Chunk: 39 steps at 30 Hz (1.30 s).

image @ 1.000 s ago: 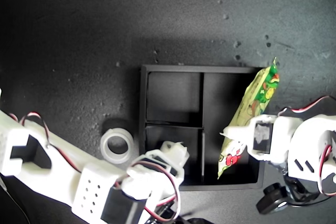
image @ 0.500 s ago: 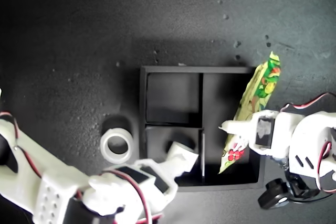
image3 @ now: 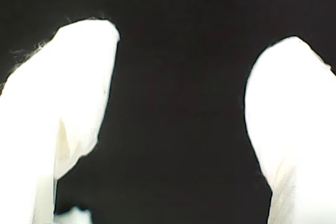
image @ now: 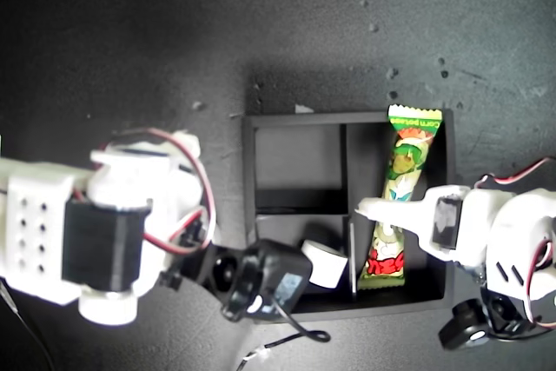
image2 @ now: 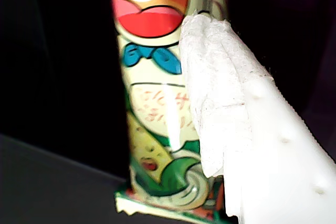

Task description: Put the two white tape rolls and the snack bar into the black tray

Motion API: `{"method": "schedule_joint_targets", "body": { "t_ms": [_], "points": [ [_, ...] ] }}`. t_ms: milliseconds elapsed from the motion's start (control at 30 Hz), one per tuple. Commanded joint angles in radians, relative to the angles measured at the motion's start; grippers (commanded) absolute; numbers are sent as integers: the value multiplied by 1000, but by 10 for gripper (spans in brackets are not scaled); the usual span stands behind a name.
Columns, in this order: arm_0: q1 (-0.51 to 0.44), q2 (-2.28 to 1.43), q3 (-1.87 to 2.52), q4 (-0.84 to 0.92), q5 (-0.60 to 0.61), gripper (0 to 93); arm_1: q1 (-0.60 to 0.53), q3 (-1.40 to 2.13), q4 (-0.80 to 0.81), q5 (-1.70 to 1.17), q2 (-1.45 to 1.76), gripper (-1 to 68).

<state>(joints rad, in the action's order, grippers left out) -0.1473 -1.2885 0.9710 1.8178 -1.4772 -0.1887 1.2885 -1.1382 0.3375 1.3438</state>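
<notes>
From the exterior view's left, my second arm reaches over the dark desk (image: 130,41) toward the black tray (image: 295,119). My second pincer (image3: 178,114) is spread wide with nothing between its fingers; a white tape roll (image: 323,264) lies in the tray's near small compartment beside it. Further right, the snack bar (image: 398,197) lies flat in the long compartment. My first pincer (image: 369,209) touches the wrapper; whether it grips it I cannot tell.

My second end effector (image: 326,262) hides part of 1 tape roll (image: 328,268); the other is unseen
</notes>
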Motion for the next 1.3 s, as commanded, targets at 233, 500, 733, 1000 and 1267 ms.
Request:
{"method": "schedule_joint_targets", "body": {
  "t_ms": [233,500,733,1000,1267],
  "points": [
    [-25,-295,440,-276,-91,190,-61,-652,-282,21,15,170],
    [-259,-379,604,-618,-160,174,89,-914,-664,532,48,-1],
    [-328,-193,476,-620,-215,177,114,-657,-663,680,163,-2],
    [-333,-127,554,-716,-250,187,127,-678,-663,723,186,-2],
    [-296,-2,578,-758,-276,165,66,-781,-663,738,186,-2]
  ]
}}
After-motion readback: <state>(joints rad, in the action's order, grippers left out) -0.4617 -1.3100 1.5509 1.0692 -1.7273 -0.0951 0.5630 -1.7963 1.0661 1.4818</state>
